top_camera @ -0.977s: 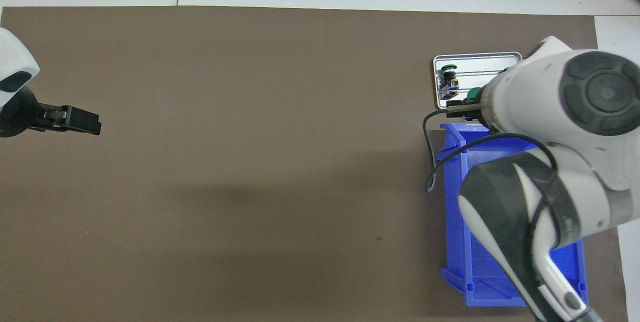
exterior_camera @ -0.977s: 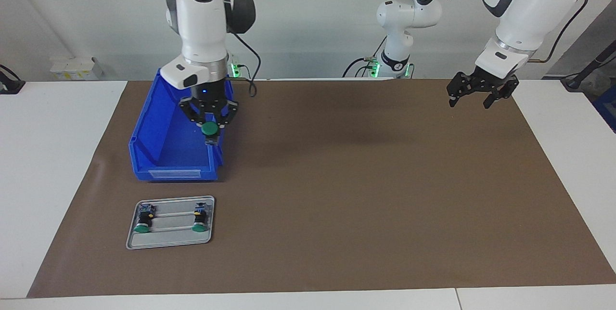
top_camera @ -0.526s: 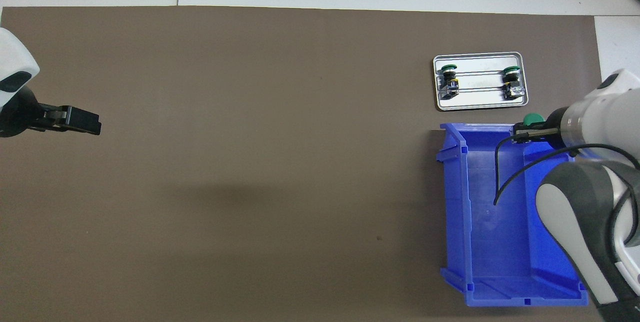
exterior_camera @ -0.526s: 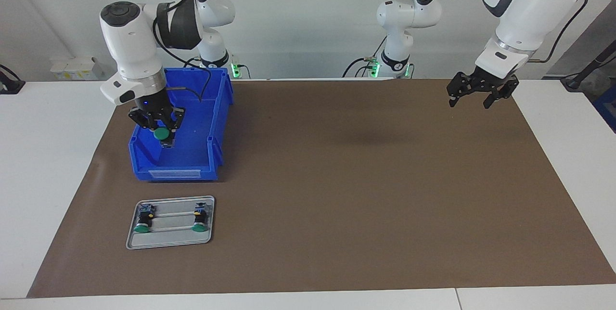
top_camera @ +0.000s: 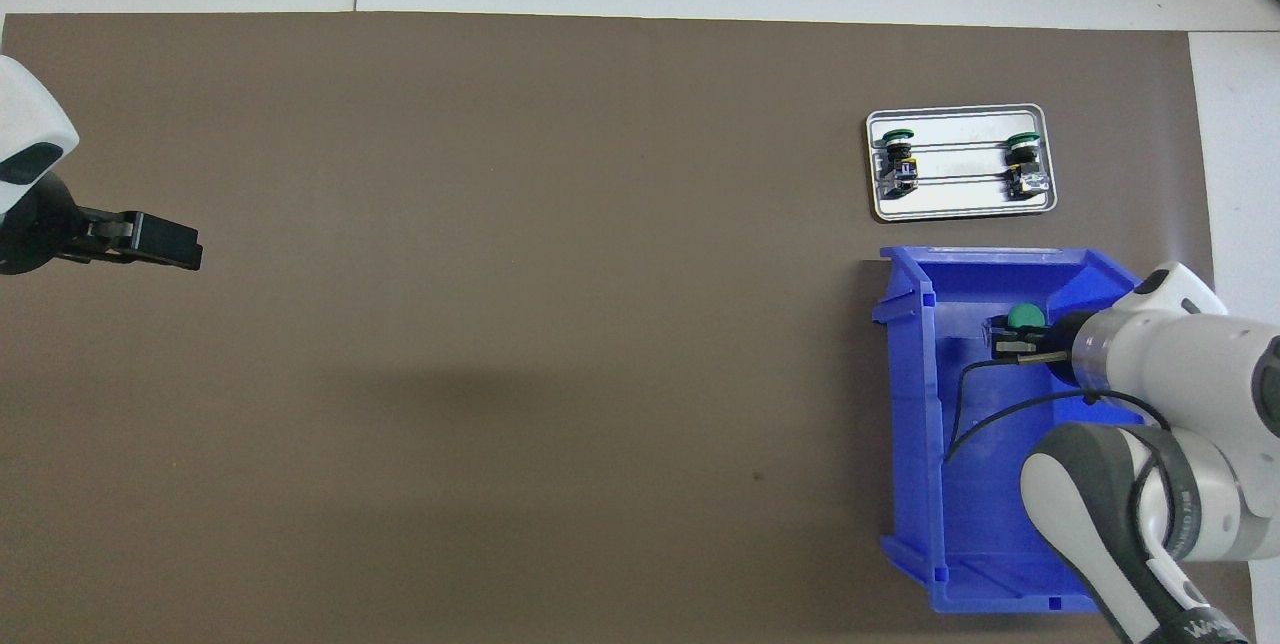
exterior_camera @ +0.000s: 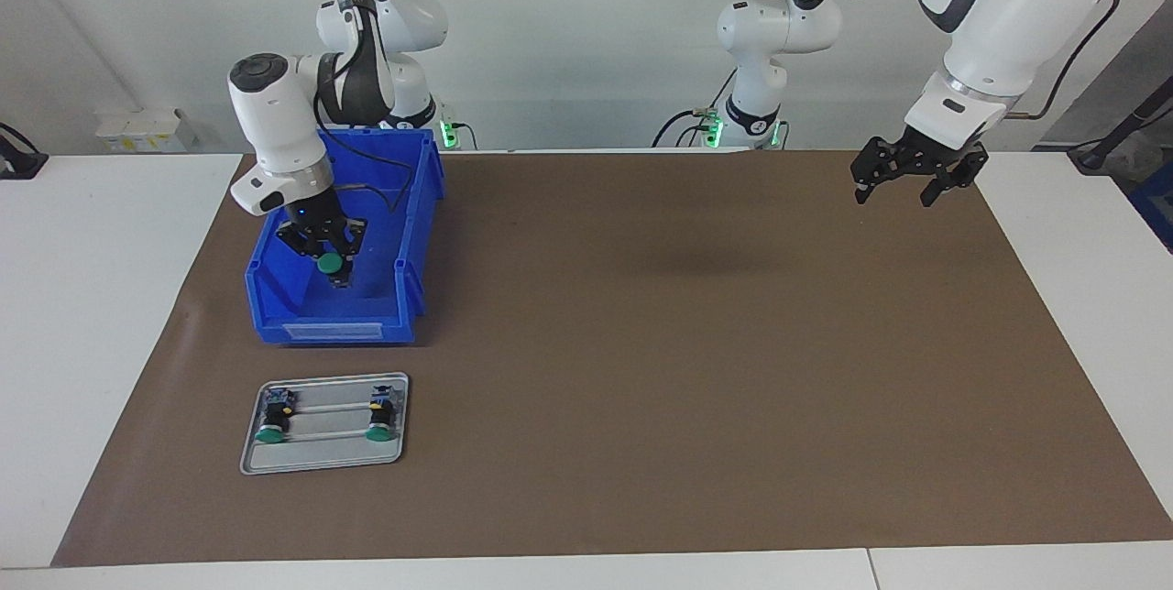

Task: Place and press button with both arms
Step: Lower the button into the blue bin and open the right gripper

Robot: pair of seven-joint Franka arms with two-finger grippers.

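The right tool (exterior_camera: 328, 253) is clenched on a green-capped push button (exterior_camera: 327, 262), holding it by its black body with the cap facing away from the robots. It hangs inside the blue bin (exterior_camera: 275, 297), over the bin floor and toward its open front end; whether the button touches the floor cannot be read. In the overhead view the same tool (top_camera: 1012, 339) and button (top_camera: 1024, 315) sit over the bin's (top_camera: 910, 404) half farther from the robots. The bin stands near the bench (exterior_camera: 641, 388) corner at the right arm's end, close to the robots' edge. Just in front of it lies a small metal tray (exterior_camera: 321, 462) with two more buttons (exterior_camera: 272, 418) (exterior_camera: 379, 416) lying on its rails.

The grip covers only a short cylinder, so I judge the button could twist or slip if it meets the bin wall or floor at an angle. The black cable looping by the wrist inside the bin could also snag on the rim.

The right arm folds down from its base, forearm steep, wrist pointing the tool down into the bin. The left tool (exterior_camera: 905, 178) waits, released with fingers spread, raised over the bench at the left arm's end, about midway between the front edge and the robots' edge, its arm bent high above it.
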